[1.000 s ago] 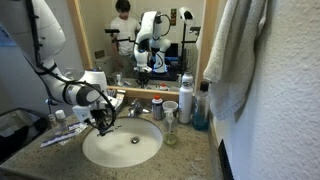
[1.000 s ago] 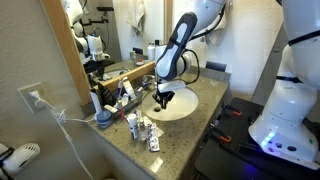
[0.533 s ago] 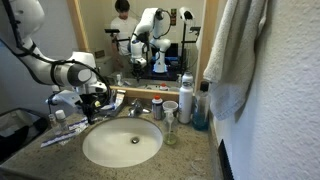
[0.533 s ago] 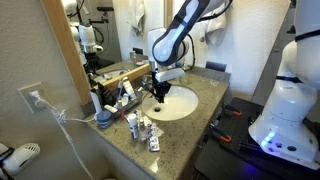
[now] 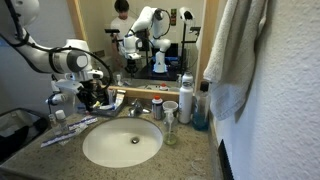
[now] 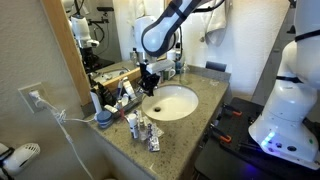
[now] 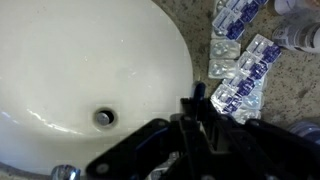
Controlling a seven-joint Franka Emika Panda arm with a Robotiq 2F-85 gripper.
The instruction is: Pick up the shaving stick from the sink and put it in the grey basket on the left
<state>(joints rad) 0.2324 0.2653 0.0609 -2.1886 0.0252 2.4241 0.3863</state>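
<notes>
The oval white sink [image 5: 92,150] sits in the speckled counter and its basin holds nothing in both exterior views [image 6: 190,108]. The wrist view shows the basin [image 7: 70,50] and its metal drain [image 7: 104,117]. My gripper [image 5: 97,98] hangs above the counter at the basin's back rim, by the mirror [image 6: 148,86]. In the wrist view its fingers [image 7: 196,112] are shut on a slim dark stick [image 7: 195,93] that pokes out between them, the shaving stick. I can make out a grey basket by the mirror.
Blister packs [image 7: 245,75] lie on the counter beside the basin. Long white blister strips [image 5: 66,130] lie at the sink's side. Cups [image 5: 170,111], a tall can [image 5: 186,98] and a blue bottle [image 5: 200,116] stand at the opposite side. Small bottles [image 6: 140,126] and a grey-blue bowl [image 6: 101,118] stand nearby.
My gripper has risen from over the basin and moved sideways and back toward the mirror edge of the counter, fingers still shut on the stick.
</notes>
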